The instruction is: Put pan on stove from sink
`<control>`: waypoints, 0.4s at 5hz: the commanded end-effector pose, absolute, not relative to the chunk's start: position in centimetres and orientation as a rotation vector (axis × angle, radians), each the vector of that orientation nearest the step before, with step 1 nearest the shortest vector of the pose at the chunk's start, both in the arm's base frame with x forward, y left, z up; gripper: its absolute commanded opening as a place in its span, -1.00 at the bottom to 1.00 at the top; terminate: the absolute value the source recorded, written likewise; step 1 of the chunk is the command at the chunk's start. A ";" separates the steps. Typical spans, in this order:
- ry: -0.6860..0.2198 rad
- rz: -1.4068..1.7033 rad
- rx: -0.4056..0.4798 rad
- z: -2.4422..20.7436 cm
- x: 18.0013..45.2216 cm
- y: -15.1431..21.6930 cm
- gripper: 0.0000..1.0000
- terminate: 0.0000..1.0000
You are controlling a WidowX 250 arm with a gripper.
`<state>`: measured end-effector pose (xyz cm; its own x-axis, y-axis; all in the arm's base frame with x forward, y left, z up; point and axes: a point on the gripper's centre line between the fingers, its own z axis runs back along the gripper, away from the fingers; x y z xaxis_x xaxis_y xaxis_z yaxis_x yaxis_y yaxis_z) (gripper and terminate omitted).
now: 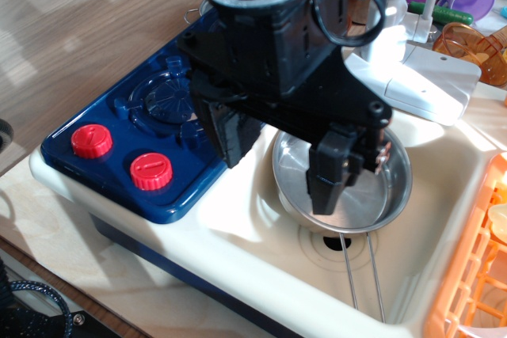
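Black robot pincer point(348, 172): hangs over the basin, fingers pointing down, one over the pan's bowl and one beside the pan; the gap between the fingers is in view: it is wide open and grips nothing.

Shallow round shiny steel pan point(372, 195): directly beneath the pincer, lying inside the sink, its long thin wire-loop handle running toward the near edge.

Cream-white square plastic sink point(261, 227): surrounds the pan below the pincer; round drain hole partly showing under the pan's near rim.

Dark blue plastic toy stove point(119, 116): left of the pincer, with a round moulded burner and two red round knobs point(92, 141).

Orange plastic dish rack point(467, 275): right of the pincer, at the frame edge.

White plastic tap point(420, 77): behind the pincer.
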<state>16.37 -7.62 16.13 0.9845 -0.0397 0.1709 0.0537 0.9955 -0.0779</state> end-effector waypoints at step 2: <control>-0.268 0.186 -0.049 15.4 17.2 -7.7 1.00 -1.00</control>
<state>17.90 -8.15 14.58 0.8928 0.3544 0.2781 -0.3393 0.9351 -0.1026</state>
